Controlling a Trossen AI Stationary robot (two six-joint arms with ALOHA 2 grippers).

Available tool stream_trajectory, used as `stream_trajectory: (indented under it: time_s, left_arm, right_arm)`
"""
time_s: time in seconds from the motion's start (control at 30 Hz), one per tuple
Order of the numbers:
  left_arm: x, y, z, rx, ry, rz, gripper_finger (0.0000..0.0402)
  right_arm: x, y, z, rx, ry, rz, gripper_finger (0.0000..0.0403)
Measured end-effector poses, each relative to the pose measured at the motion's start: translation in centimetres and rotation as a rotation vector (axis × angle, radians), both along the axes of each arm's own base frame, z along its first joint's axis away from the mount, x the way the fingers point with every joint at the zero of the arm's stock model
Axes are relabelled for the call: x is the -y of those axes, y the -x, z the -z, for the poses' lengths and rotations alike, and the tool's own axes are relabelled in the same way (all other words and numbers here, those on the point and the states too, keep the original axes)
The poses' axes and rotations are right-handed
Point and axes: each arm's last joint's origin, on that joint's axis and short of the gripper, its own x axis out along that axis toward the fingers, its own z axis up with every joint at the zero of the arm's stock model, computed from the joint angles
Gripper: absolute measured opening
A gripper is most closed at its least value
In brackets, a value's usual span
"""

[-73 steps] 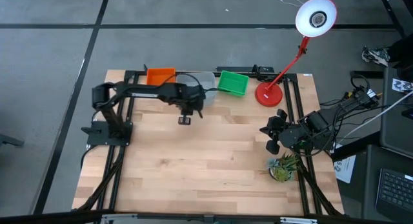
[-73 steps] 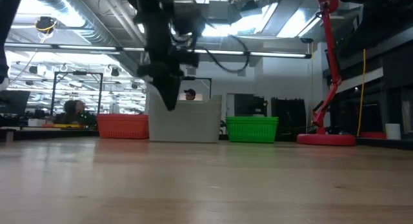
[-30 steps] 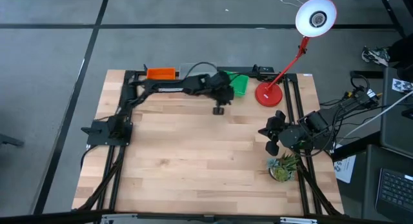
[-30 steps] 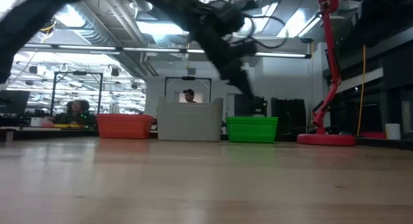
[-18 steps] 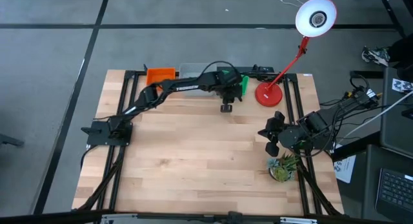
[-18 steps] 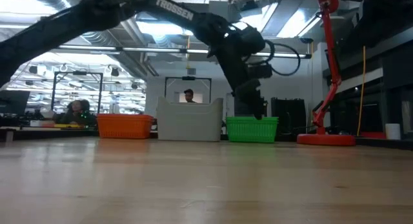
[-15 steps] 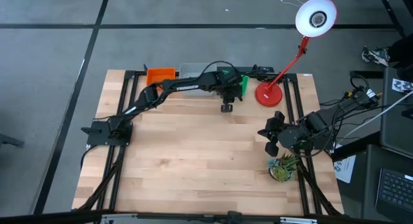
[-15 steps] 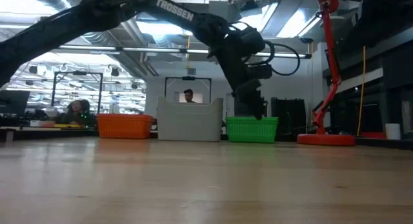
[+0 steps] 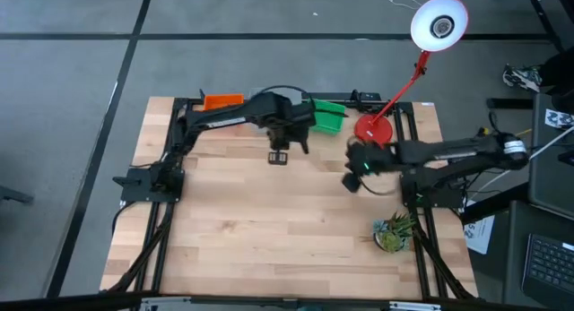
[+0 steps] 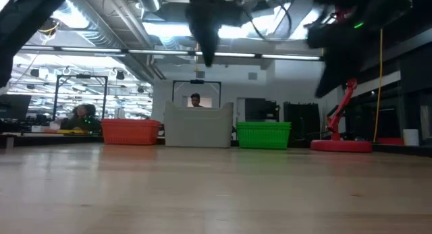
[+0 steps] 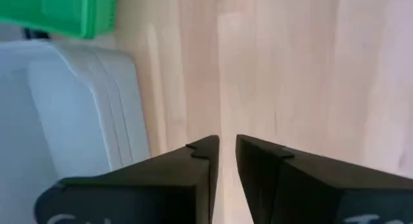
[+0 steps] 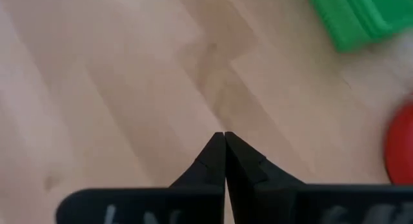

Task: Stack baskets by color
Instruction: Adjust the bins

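Hovering left end effector [image 9: 278,157]: above bare desk [image 9: 269,230], just in front of the row of baskets at the far edge; its arm reaches in from the base at the desk's left side.
Left fingers [image 11: 205,153]: a narrow gap apart, nothing between them; wood shows through the gap in the wrist view.
Right end effector [image 9: 352,180]: over the desk on the right, in front of the lamp base [image 9: 372,130]; its arm stretches in from the right edge.
Right fingers [image 12: 216,153]: pressed together, tips meeting, empty, pointing at plain wood.
Orange basket [image 9: 222,101]: at the far edge, leftmost of the row; in the low view it sits flat on the desk, left of the grey one.
Grey basket [image 10: 199,126]: middle of the row, taller than its neighbours in the low view; from above the left arm covers most of it. The left wrist view shows its pale side close by the fingers.
Green basket [image 9: 329,115]: right end of the row, between the grey basket and the lamp base, apart from both end effectors; a corner of it shows in each wrist view.
Count per colour: cannot tell how many baskets sit inside each other.
Lamp: red, its base on the desk's far right, the stem leaning up to a white head [image 9: 439,24] beyond the edge.
Plant [image 9: 395,232]: small, green, near the right edge.
Background: a person [image 10: 196,99] shows behind the grey basket in the low view.
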Motion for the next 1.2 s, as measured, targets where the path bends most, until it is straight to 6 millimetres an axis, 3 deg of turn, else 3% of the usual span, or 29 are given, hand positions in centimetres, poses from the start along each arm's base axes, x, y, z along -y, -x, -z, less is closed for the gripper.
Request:
stream_trajectory:
  time_s: [0.17, 0.4, 0.67, 0.97, 1.2]
  left_arm:
    - [0.5, 4.7, -4.6, -0.003, 0.000, -0.114, 0.0046]
    - [-0.5, 10.1, -6.3, 0.026, -0.073, -0.295, 0.0046]
    - [-0.5, 15.2, -4.3, 0.078, -0.088, -0.429, 0.0046]
    - [0.8, 19.3, -0.7, 0.051, -0.067, -0.506, 0.0046]
    - [1.7, 22.0, 1.2, 0.046, -0.048, -0.583, 0.0046]
  right_arm:
    - [5.1, -3.6, 0.8, 0.100, -0.042, -0.057, 0.0000]
    - [10.4, -7.4, 3.4, -0.026, -0.065, -0.108, 0.0000]
    - [14.2, -8.9, 6.4, -0.169, -0.054, -0.062, 0.0000]
    - [16.3, -8.6, 5.7, -0.198, 0.045, 0.016, 0.0000]
    - [17.8, -7.1, 5.9, -0.263, 0.034, 0.080, 0.0000]
